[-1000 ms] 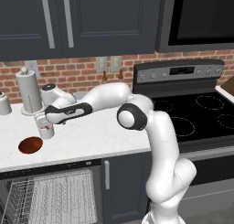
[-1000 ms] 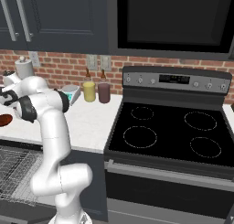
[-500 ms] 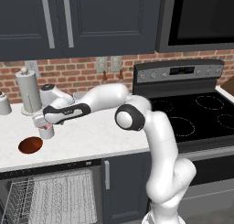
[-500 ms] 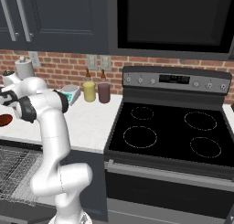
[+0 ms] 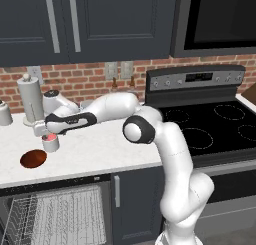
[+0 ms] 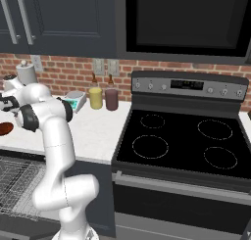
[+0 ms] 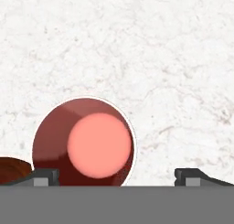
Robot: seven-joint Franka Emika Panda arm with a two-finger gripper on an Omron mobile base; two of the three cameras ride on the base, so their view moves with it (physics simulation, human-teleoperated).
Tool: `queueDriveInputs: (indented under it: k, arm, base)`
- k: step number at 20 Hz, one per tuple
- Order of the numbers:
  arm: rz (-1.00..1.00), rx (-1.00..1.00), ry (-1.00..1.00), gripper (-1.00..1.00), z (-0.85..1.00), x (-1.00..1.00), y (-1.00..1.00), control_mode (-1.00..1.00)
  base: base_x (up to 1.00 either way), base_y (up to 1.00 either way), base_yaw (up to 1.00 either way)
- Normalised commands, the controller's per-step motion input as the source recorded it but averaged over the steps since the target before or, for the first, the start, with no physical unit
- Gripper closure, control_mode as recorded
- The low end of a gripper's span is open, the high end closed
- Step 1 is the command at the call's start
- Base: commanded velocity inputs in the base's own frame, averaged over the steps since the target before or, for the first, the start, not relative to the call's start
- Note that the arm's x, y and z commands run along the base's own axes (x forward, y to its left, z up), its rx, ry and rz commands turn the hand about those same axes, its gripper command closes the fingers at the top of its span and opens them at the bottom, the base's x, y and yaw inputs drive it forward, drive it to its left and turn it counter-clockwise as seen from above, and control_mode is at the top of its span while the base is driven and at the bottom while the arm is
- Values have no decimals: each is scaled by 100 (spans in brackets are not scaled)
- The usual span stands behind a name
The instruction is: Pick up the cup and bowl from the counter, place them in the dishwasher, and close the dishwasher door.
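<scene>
The cup, white outside and red-pink inside, stands on the white counter. The dark reddish-brown bowl lies just left of it and nearer the counter's front edge. My gripper hangs open right above the cup. In the hand view the cup sits between the spread fingertips, closer to the left one, and the bowl peeks in at the lower left. Below the counter the dishwasher is open, its wire rack pulled out. The bowl also shows at the left edge of the right base view.
A paper towel holder and a white jar stand behind the cup. A yellow jar, a maroon jar and a small scale stand by the brick wall. The black stove is to the right.
The arm's elbow has swung slightly left and the hand has shifted left and back, uncovering the cup's top. Cup and bowl have not moved.
</scene>
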Motion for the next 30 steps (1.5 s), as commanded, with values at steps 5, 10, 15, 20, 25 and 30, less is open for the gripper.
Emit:
queueDriveInputs:
  k: [5,10,15,20,25,30]
  arm:
    - [-1,16,0,-100,23,11,1,-100]
    - [-6,2,0,-100,5,11,34,-100]
    - [-3,0,1,-100,-28,34,19,-100]
    - [0,0,5,-100,-14,45,0,-100]
    - [0,0,7,-100,-20,6,0,-100]
    - [0,0,6,-100,-21,-13,9,-100]
  base:
    - [0,0,0]
    - [0,0,0]
    - [0,0,0]
    - [0,0,0]
    - [0,0,0]
    - [0,0,0]
